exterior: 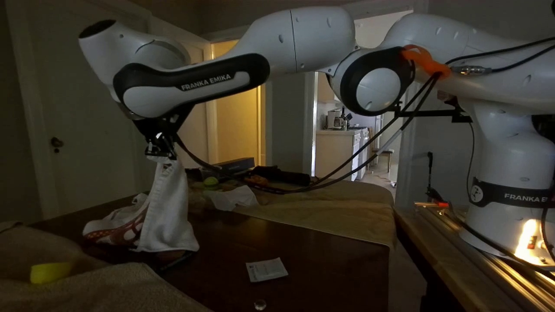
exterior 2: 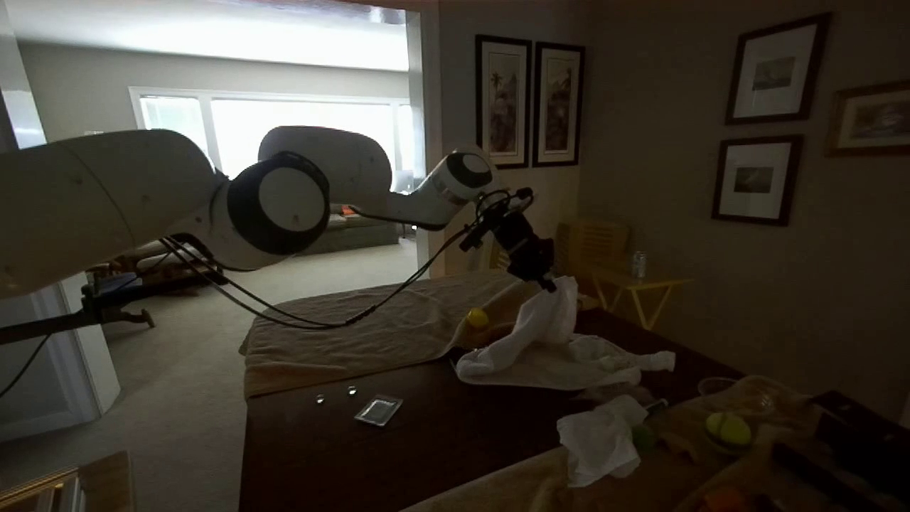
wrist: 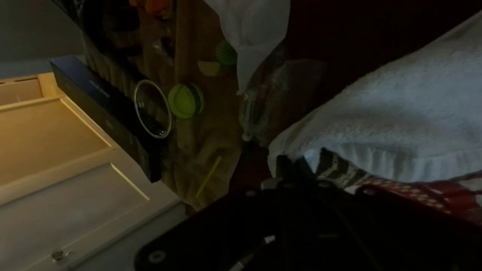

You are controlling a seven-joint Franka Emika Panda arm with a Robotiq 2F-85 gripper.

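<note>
My gripper point(exterior: 161, 154) points down above the dark table and is shut on the upper edge of a white towel point(exterior: 170, 208). The towel has a red and dark printed pattern. It hangs from the fingertips, and its lower part lies bunched on the table. In an exterior view the gripper point(exterior 2: 549, 284) and the raised towel point(exterior 2: 551, 316) also show, with folds spread on the table. In the wrist view the dark fingertips point(wrist: 294, 162) are close together on the towel's edge, with the towel point(wrist: 406, 94) stretching to the right. The cloth between the fingers is mostly hidden in shadow.
A white packet point(exterior: 267, 269) and a small glass bead point(exterior: 260, 305) lie on the dark table point(exterior: 329, 268). A crumpled white tissue point(exterior 2: 603, 439) lies near a tan cloth point(exterior: 321, 216). A yellow object point(exterior: 50, 273) rests on another cloth. A long dark box point(wrist: 101, 113) and a transparent round container point(wrist: 152, 109) lie nearby.
</note>
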